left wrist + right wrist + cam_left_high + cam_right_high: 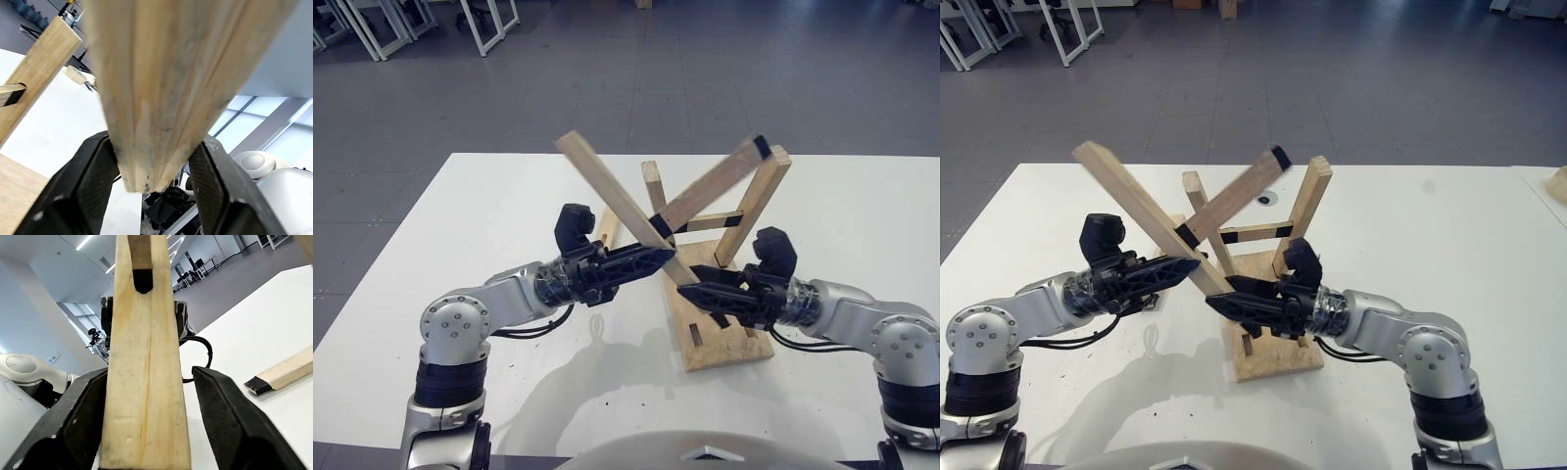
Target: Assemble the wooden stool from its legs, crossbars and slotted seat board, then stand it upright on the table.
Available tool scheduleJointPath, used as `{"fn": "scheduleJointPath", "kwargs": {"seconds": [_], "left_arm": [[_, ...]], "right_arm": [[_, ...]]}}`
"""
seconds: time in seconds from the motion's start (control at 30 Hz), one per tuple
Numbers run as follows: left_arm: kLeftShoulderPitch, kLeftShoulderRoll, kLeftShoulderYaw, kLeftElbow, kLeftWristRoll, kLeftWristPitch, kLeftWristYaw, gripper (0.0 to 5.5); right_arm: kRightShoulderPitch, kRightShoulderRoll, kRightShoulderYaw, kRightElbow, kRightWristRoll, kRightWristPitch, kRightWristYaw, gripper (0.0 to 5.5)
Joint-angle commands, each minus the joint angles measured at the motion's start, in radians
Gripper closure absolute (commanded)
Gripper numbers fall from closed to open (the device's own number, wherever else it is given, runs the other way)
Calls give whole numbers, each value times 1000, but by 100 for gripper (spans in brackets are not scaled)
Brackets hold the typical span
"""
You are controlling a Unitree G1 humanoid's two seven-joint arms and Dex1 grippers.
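Left pincer (668, 257) clamps a plain leg (715, 183) that slants up to the left. Right pincer (691, 291) grips the same leg (607, 185) lower down. Seat board (726, 349) lies flat on the table (489, 196), centre-right, with upright legs (766, 201) standing in it.

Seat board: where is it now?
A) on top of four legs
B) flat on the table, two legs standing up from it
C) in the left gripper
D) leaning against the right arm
B: the seat board lies flat on the table, with two legs joined by a crossbar rising from its far end.
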Motion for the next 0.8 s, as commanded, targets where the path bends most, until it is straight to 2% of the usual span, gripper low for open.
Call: {"fn": "scheduleJointPath", "kwargs": {"seconds": [0.03, 0.17, 0.3, 0.47, 0.63, 0.8], "left_arm": [[24, -2, 31, -8, 42, -38, -42, 339], [40, 15, 45, -18, 122, -75, -52, 345], [75, 60, -39, -117, 382, -157, -64, 345], [110, 69, -123, -197, 575, -272, -148, 345], [107, 35, -246, -117, 797, -490, -291, 345], [109, 24, -311, -24, 910, -575, -357, 345]], "right_arm": [[9, -66, -70, 26, -15, 10, -20, 174], [57, -130, -133, 65, -51, 4, 18, 94], [102, -162, -125, 125, -245, -68, 19, 31], [120, -154, -140, 205, -414, -137, 4, 31], [152, -157, -100, 253, -553, -178, 18, 31], [153, -152, -85, 281, -629, -196, 50, 31]]}}
